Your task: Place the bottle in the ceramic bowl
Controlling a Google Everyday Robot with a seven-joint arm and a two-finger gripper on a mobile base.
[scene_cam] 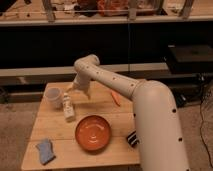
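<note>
The bottle [68, 109], small, whitish and translucent, stands on the wooden table [115, 117] just right of a white cup. The ceramic bowl [93, 133], wide, orange-red and glossy, sits empty on the table in front of the bottle, a little to its right. My gripper [76, 91] hangs from the white arm, just above and slightly right of the bottle's top, behind the bowl. The bottle stands free on the table.
A white cup [52, 96] stands left of the bottle. A blue cloth [46, 150] lies at the front left corner. An orange stick-like item [116, 98] lies at the back right. A small dark object [132, 138] sits near my arm. Dark shelving stands behind the table.
</note>
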